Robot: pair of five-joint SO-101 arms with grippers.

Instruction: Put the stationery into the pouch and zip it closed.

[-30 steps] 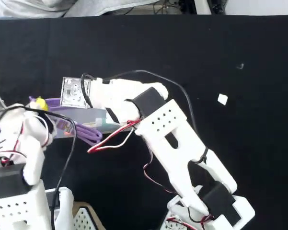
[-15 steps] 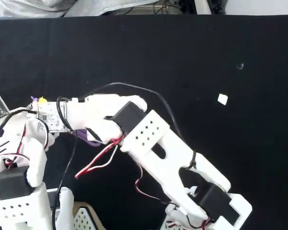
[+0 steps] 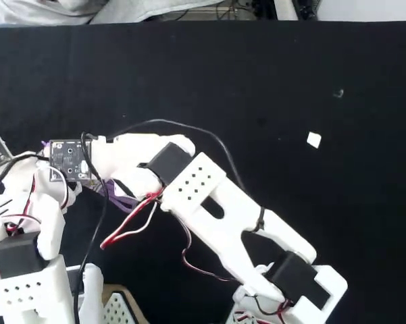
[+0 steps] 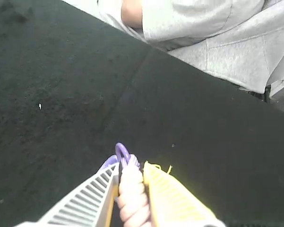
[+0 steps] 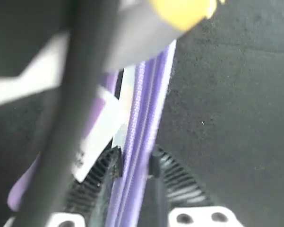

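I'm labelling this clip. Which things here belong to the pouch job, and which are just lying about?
Job in hand:
pouch
left hand, shut on the pouch
right hand, shut on the pouch's edge

Lying about:
white scrap, off on its own on the table

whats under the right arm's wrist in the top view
A bit of the purple pouch pokes out beneath it; the right gripper is shut on its zipper edge. The rest of the pouch and its contents are covered by the arm.

Purple pouch (image 3: 125,199), largely hidden, ribbed purple edge (image 5: 141,118), small purple loop (image 4: 123,152)
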